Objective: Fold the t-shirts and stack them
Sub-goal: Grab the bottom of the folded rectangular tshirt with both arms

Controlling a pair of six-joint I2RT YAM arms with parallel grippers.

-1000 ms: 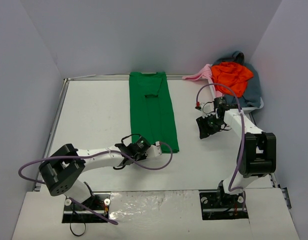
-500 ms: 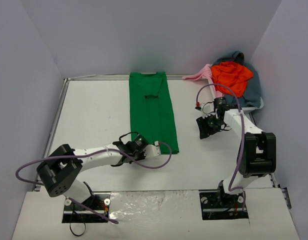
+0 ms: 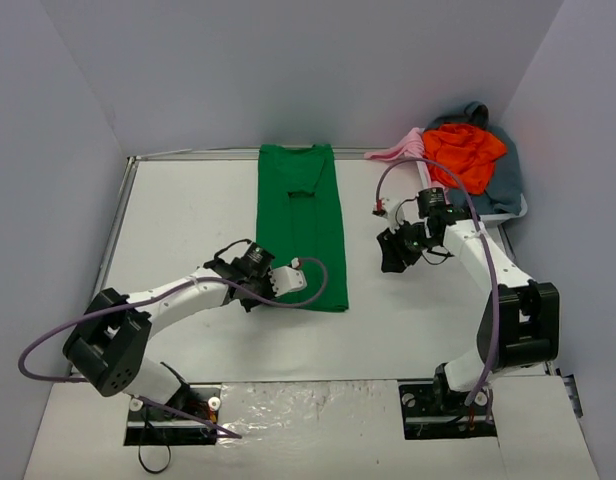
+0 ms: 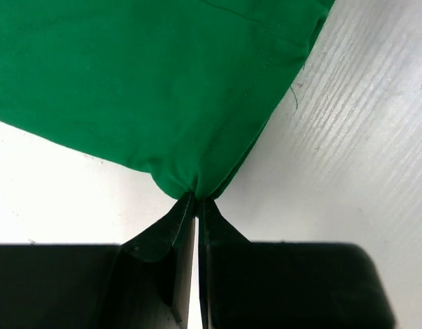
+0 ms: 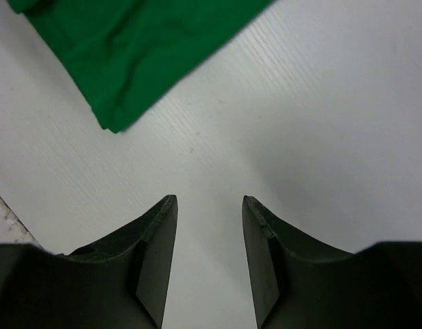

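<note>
Folding of the green t-shirt is in hand: it lies flat, other t-shirts heaped right of its collar. Its near-left corner is pinched in the left gripper; the right gripper gapes empty beside its right edge. Next, likely, it must take the near-right corner.

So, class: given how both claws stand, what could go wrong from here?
1. The left claw pinches only the tip of the green t-shirt at one corner, so the cloth may slip out when pulled.
2. The right claw hangs open over the table, holding nothing; lifting one corner alone could skew the fold.
</note>
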